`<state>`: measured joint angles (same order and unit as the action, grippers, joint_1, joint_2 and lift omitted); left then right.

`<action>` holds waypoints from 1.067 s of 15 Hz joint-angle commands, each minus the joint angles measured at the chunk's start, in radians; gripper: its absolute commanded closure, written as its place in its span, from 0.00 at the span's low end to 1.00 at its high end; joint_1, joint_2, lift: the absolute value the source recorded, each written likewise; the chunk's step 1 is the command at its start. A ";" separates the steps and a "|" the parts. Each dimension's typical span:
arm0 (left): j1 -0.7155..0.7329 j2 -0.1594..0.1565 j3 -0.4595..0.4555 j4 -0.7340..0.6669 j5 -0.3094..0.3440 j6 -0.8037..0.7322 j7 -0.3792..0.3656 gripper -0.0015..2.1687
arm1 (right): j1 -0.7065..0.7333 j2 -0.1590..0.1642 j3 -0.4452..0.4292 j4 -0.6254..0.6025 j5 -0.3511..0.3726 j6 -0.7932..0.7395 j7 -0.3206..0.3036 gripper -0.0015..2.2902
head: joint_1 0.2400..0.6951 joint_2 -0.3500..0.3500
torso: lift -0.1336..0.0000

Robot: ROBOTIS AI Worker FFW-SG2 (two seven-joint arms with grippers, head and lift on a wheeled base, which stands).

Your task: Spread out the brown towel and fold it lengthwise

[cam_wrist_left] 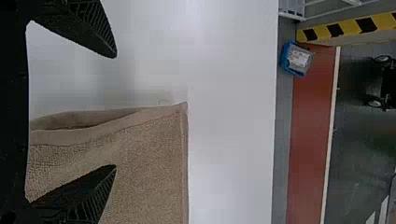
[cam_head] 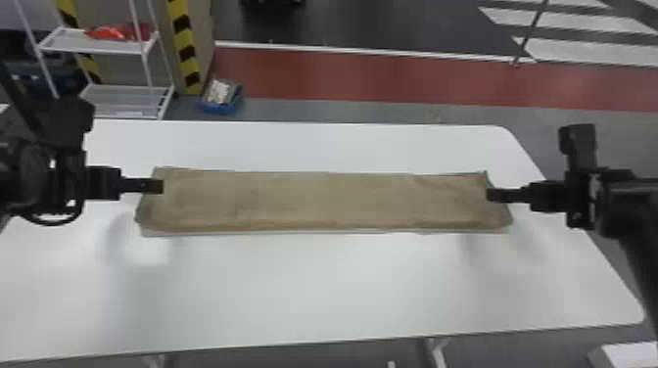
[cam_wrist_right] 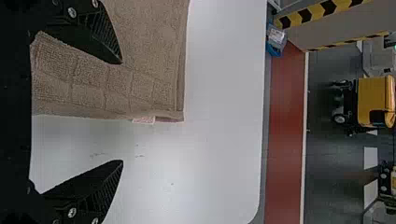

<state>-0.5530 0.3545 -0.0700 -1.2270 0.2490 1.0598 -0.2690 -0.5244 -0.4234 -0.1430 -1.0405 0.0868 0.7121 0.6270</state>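
1. One brown towel (cam_head: 318, 200), laid on a white counter (cam_head: 313, 288) as a long, narrow strip, folded along its length. It ran from left to right, nearer the counter's far edge than its near edge, and about parallel to the far edge. Surface mostly flat, with slight creases towards the right end.

2. Towel, left end: layers visible at the short edge, parted by a narrow gap. Far corner squared.

3. Towel, right end: ribbed lines across the pile; one small pale tag (cam_wrist_right: 144, 120) under the short edge, close to the far corner.

4. One left gripper (cam_head: 159, 186), black, at the towel's left end. In its wrist view the gripper (cam_wrist_left: 116, 112) stood wide, one finger above the towel, the other above the counter past the short edge. Nothing was held between them.

5. One right gripper (cam_head: 491, 195), black, at the towel's right end. In its wrist view the gripper (cam_wrist_right: 122, 112) likewise stood wide and empty, one finger above the towel and one above the counter outside it.

6. Surroundings, beyond the far edge: one white wire rack (cam_head: 98, 46) towards the left; one blue bin (cam_head: 221, 105) on the floor; one red floor strip (cam_head: 372, 78).
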 commanded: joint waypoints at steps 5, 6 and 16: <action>-0.010 0.000 -0.019 0.035 -0.007 -0.054 0.010 0.02 | -0.009 0.005 0.010 0.056 0.005 -0.072 -0.018 0.06 | 1.00 0.34 | 0.10; -0.010 0.000 -0.020 0.037 -0.008 -0.057 0.010 0.02 | -0.016 0.005 0.010 0.068 0.005 -0.084 -0.018 0.06 | 1.00 0.34 | 0.10; -0.013 -0.002 -0.020 0.038 -0.007 -0.057 0.008 0.02 | -0.035 0.002 0.013 0.125 0.008 -0.148 -0.029 0.06 | 1.00 0.34 | 0.10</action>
<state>-0.5645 0.3528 -0.0905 -1.1902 0.2423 1.0025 -0.2596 -0.5556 -0.4213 -0.1307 -0.9254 0.0943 0.5702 0.5982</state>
